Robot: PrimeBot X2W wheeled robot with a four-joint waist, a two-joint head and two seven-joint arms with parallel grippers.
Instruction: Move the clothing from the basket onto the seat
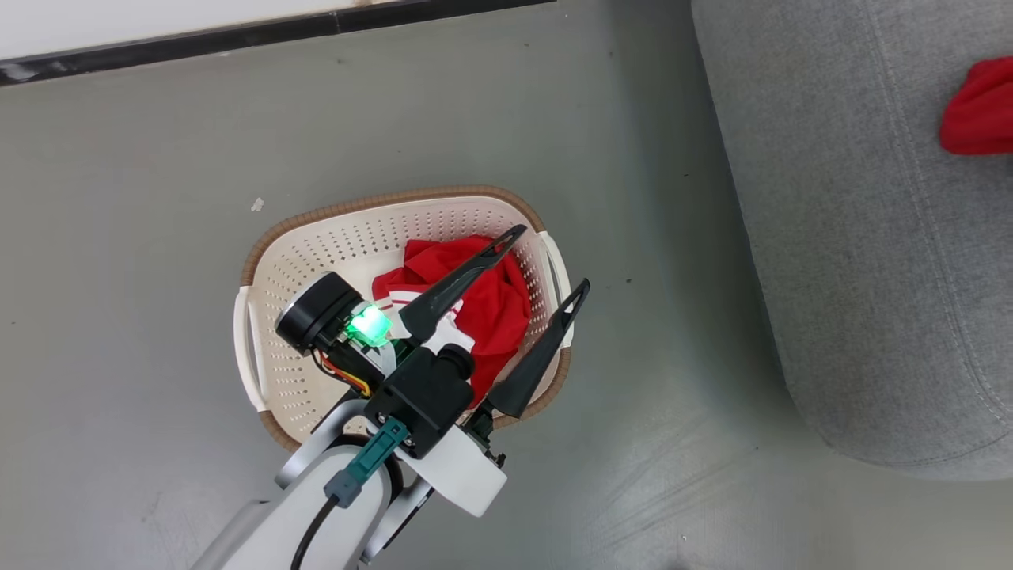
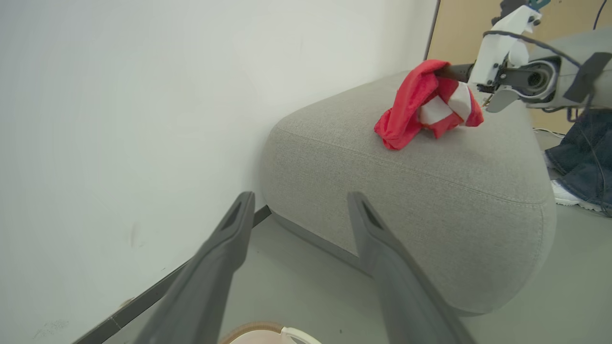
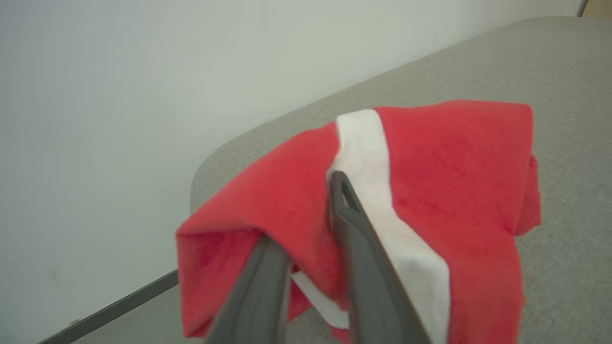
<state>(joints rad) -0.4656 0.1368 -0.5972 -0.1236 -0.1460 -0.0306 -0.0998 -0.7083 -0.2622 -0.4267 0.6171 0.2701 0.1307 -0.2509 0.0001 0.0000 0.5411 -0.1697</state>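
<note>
The cream basket [image 1: 332, 253] stands on the floor with red clothing [image 1: 491, 301] bunched in its right half. My left gripper [image 1: 552, 258] hovers over it, open and empty, its fingers [image 2: 229, 248] spread wide. A second piece of red clothing [image 2: 420, 105] with white bands rests on the grey seat [image 2: 406, 191] and shows at the right edge [image 1: 981, 107] of the head view. My right gripper [image 3: 306, 208] is in that cloth. Its fingers [image 3: 363, 248] stand a little apart, with the fabric [image 3: 454, 167] still draped over them and one tip hidden under it.
A white wall with a dark baseboard [image 1: 237, 36] runs behind the basket and beside the seat. Grey floor [image 1: 673, 435] lies between basket and seat. A person's jeans-clad legs and white shoe [image 2: 581, 157] stand beyond the seat's far end.
</note>
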